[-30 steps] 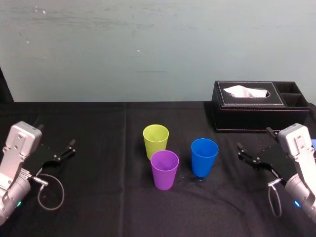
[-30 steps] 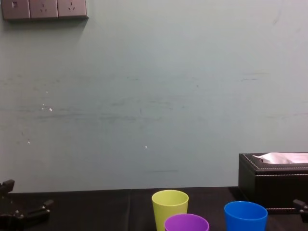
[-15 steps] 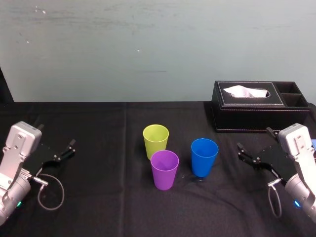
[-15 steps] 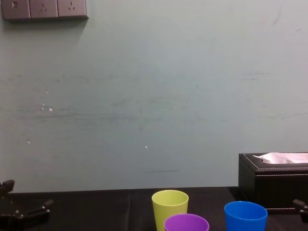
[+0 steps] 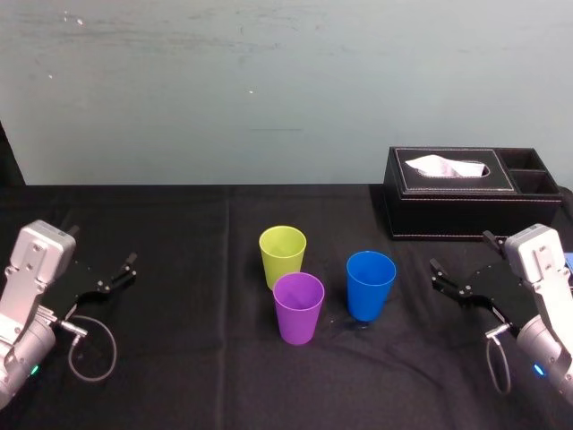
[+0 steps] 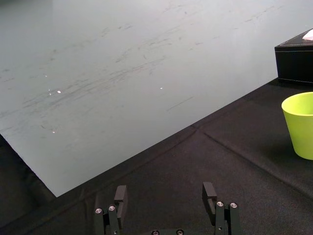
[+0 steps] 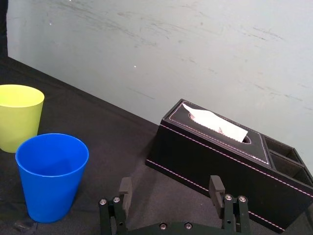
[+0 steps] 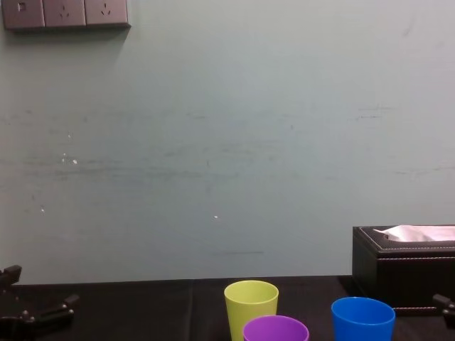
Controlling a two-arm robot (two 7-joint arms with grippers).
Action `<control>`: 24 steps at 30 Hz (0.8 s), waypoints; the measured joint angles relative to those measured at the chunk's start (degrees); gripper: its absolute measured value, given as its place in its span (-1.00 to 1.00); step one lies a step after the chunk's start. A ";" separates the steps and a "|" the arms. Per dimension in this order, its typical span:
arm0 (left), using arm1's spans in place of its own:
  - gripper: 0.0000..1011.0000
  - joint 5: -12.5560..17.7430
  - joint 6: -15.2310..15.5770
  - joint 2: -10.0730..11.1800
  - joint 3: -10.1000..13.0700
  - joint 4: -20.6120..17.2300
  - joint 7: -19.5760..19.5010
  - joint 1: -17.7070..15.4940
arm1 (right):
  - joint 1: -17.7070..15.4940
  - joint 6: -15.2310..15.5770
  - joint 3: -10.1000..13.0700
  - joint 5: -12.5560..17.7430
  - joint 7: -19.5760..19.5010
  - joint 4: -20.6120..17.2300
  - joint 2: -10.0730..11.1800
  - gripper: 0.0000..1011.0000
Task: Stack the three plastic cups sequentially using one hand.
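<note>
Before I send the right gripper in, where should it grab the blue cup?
I'd pinch the blue cup across its upper wall, just under the rim, coming in from its right, where the open right gripper is. It stands upright, widening toward the rim, and the purple cup sits apart on its left.

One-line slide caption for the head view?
Unstacked yellow-green cup, purple cup and blue cup between open left gripper and open right gripper.

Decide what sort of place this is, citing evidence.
Probably an indoor robot test bench: black cloth-covered table, bare pale-green wall with grey wall sockets, the left gripper and right gripper open at either side.
</note>
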 joint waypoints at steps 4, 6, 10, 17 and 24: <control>0.98 0.00 0.00 0.00 0.00 0.00 0.00 0.00 | 0.00 0.00 0.00 0.00 0.00 0.00 0.00 0.98; 0.98 0.00 0.00 0.00 0.00 0.00 0.00 0.00 | -0.26 0.48 0.23 -0.20 0.04 -0.86 -0.14 0.98; 0.98 0.00 0.00 0.00 0.00 0.00 0.00 0.00 | -1.31 2.03 1.26 0.46 0.70 -3.43 -0.06 0.98; 0.98 0.00 0.00 0.00 0.00 0.00 0.00 0.00 | -5.27 6.21 4.98 6.10 3.78 -10.20 1.07 0.98; 0.98 0.00 0.00 0.00 0.00 0.00 0.00 0.00 | -10.09 14.16 8.08 13.11 7.79 -17.09 2.59 0.98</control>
